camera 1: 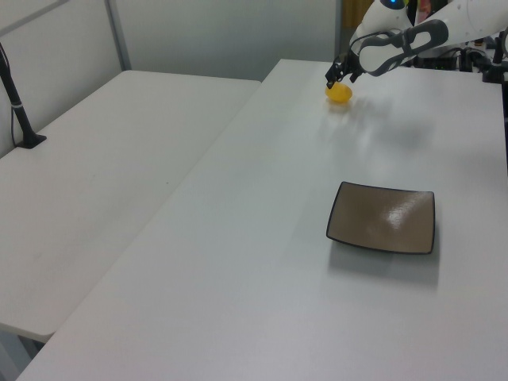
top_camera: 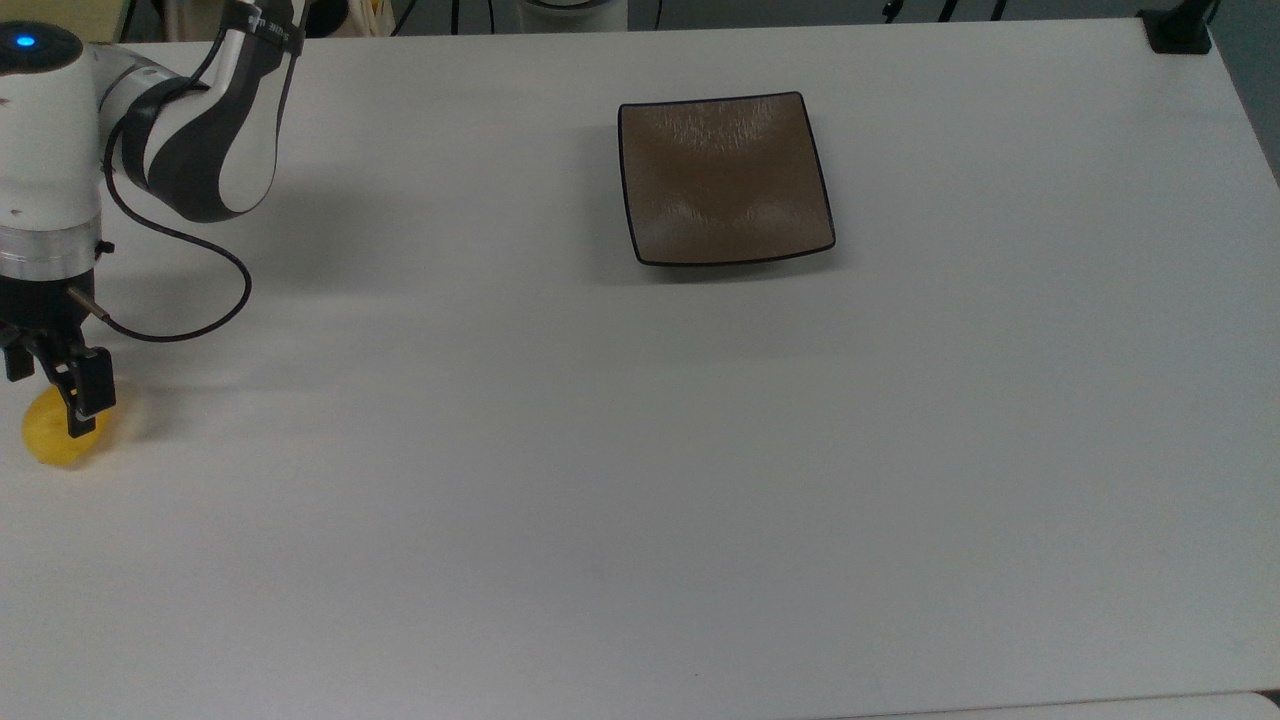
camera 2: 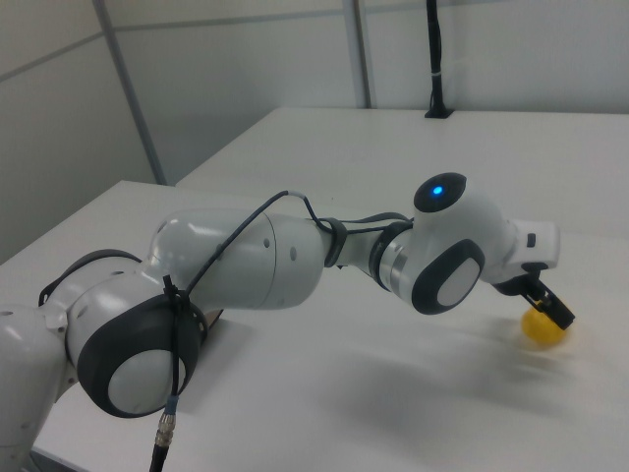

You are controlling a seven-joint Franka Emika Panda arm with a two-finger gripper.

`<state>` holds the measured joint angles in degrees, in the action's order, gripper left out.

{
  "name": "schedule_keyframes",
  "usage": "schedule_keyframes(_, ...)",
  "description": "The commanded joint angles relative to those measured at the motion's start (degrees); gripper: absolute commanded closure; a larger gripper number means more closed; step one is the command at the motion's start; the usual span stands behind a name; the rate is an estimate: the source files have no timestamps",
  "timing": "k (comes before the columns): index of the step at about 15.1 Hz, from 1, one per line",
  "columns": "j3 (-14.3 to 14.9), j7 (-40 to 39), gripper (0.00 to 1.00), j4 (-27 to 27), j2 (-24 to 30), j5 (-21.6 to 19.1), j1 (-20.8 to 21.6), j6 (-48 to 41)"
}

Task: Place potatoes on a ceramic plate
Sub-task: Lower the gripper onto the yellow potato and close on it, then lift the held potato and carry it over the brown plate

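The small yellow potato (top_camera: 58, 443) lies on the white table near the top view's left edge. My gripper (top_camera: 46, 392) hangs right over it, open, fingertips just above it, and hides the potato's top. In the left view the gripper (camera 1: 340, 77) sits just above the potato (camera 1: 340, 94) at the table's far end. The right view has a dark fingertip (camera 2: 552, 309) touching or nearly touching the potato (camera 2: 545, 328). The square brown-grey ceramic plate (top_camera: 725, 180) rests empty, near the middle of the top view's top edge, and is also seen as the plate (camera 1: 382, 217) in the left view.
The white table (top_camera: 640, 480) spreads wide between potato and plate. A black cable (top_camera: 190, 320) loops from my wrist over the table. A second white table (camera 1: 103, 175) stands on the left view's left, with a black post (camera 1: 20, 111) on it.
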<state>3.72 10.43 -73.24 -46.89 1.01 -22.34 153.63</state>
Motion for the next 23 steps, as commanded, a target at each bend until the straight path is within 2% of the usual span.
schedule_keyframes(1, 0.1, 1.3, 0.00, 2.8, -2.7, 1.2, 0.0, 0.6)
schedule_keyframes(6, 0.1, 1.2, 0.00, 2.8, -3.6, 2.0, 0.2, 0.6)
schedule_keyframes(7, 0.1, 1.2, 0.04, 2.8, -3.6, 2.1, 0.3, 0.6)
schedule_keyframes(11, 0.1, 1.1, 0.35, 2.8, -3.6, 2.3, 0.3, 0.6)
schedule_keyframes(13, 0.1, 1.1, 0.44, 2.8, -3.6, 2.3, 0.3, 0.6)
schedule_keyframes(18, -1.0, 1.3, 0.45, 1.1, -0.4, 3.1, -0.3, 0.1)
schedule_keyframes(23, -3.6, 1.3, 0.45, -7.2, 7.7, 5.4, -0.5, -1.0)
